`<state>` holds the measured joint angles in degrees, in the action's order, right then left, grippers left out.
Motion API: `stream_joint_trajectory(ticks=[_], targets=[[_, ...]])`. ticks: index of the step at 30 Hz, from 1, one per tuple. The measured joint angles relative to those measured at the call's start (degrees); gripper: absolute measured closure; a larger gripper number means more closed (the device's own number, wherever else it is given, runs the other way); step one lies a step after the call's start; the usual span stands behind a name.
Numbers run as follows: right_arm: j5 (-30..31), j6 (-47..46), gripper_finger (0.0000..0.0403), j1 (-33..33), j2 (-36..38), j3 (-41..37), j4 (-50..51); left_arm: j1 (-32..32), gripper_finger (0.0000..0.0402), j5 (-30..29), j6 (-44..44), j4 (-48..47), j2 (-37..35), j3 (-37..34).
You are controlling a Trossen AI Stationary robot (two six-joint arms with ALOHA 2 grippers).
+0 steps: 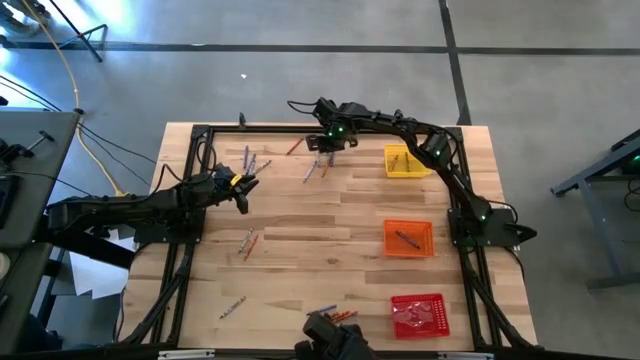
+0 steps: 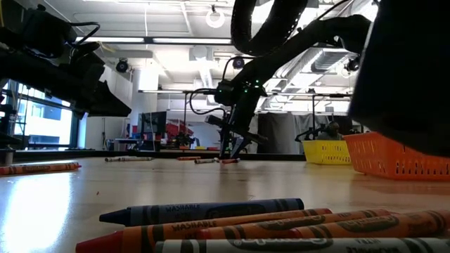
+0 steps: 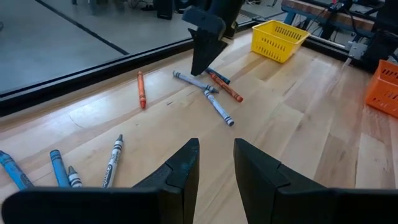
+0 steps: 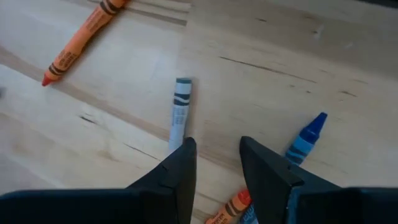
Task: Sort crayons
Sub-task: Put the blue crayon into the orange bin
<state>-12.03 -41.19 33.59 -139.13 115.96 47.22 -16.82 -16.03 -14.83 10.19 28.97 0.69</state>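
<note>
Across the wooden table (image 1: 330, 225) your crayons lie scattered in small groups, most near the far edge, a few mid-table and near the front, with one already in the orange tray (image 1: 409, 238). They are thin paper-wrapped wax sticks in grey, orange, reddish and blue, probably light, stiff, brittle and prone to rolling, so pinch one across its middle. Your right gripper (image 4: 216, 163) hangs low over the far group, fingers slightly apart just above the grey crayon (image 4: 180, 111); the left gripper (image 3: 214, 163) waits mid-table, fingers apart, empty.
</note>
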Motion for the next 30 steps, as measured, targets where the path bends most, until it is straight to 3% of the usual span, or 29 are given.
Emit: stream_joint_trajectory(ticks=[15, 18, 26, 30], targets=[[-0.83, 3.65, 0.0298, -0.33, 0.6, -0.09, 1.46, -0.02, 0.0314, 0.0, 0.04, -0.13, 0.0, 0.0], [-0.62, 5.19, 0.0298, -0.2, 0.71, 2.99, 4.95, -0.02, 0.0314, 0.0, 0.04, -0.15, 0.02, 0.0], [7.42, 7.18, 0.0298, -0.05, 1.01, 12.76, 16.92, -0.01, 0.0314, 0.0, 0.04, -0.48, 0.02, 0.0], [12.22, 6.74, 0.0298, -0.07, 1.01, 13.55, 24.45, -0.02, 0.0314, 0.0, 0.04, -1.45, 0.02, 0.0]])
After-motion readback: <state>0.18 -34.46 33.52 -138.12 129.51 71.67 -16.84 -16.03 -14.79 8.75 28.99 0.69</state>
